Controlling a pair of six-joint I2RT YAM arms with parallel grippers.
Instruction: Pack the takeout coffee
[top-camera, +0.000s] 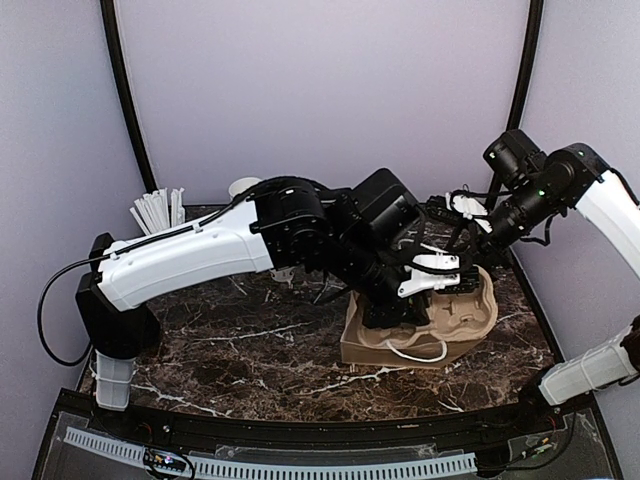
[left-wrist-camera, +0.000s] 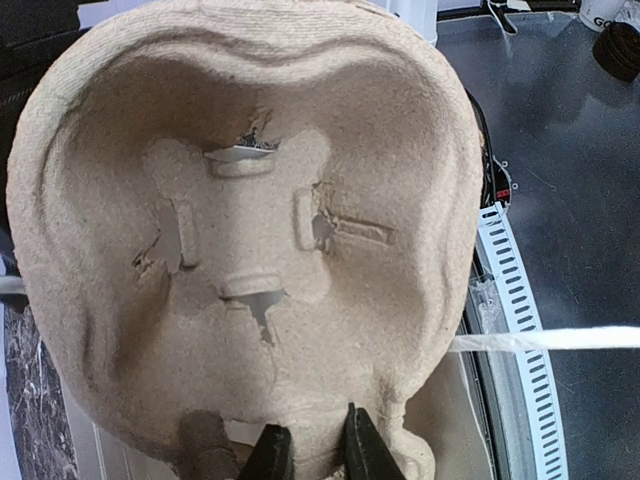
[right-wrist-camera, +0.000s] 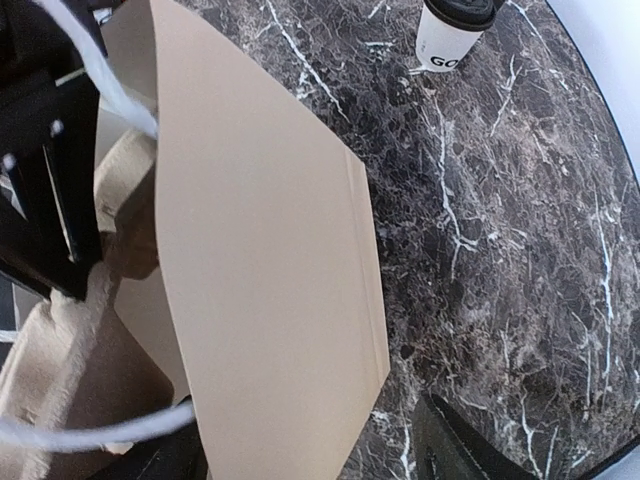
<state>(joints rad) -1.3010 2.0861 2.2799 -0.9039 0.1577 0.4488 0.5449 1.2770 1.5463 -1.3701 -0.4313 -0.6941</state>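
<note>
- My left gripper (left-wrist-camera: 305, 452) is clamped on the middle bridge between the pulp cup carrier's two wells, one finger on either side of it. Judging by the top view, I am holding the carrier tilted at the mouth of the brown paper bag (right-wrist-camera: 270, 280) so that it can go in.
- My right gripper (top-camera: 462, 214) stands at the bag's far side with its fingers spread wide. The bag wall lies between them in the wrist view, but they are not pinching it. I judge that this arm is there to steady the bag's mouth while the carrier comes in.
- The takeout coffee, a white cup with a black lid (right-wrist-camera: 452, 30), stands upright on the marble table (right-wrist-camera: 500, 250). It is well apart from the bag and is not yet packed. The carrier well facing my left camera holds nothing.
- By count there is one carrier and one bag, and the bag shows two white cord handles (right-wrist-camera: 100, 430).
- I can be sure of two lidded cups. A black lid at the corner of the left wrist view belongs to a second cup, beyond the table's front rail and outside the top view.
- At the back left stand one cup of white sticks (top-camera: 155, 212) and one plain white cup (top-camera: 243, 187). Neither one is part of this job.
</note>
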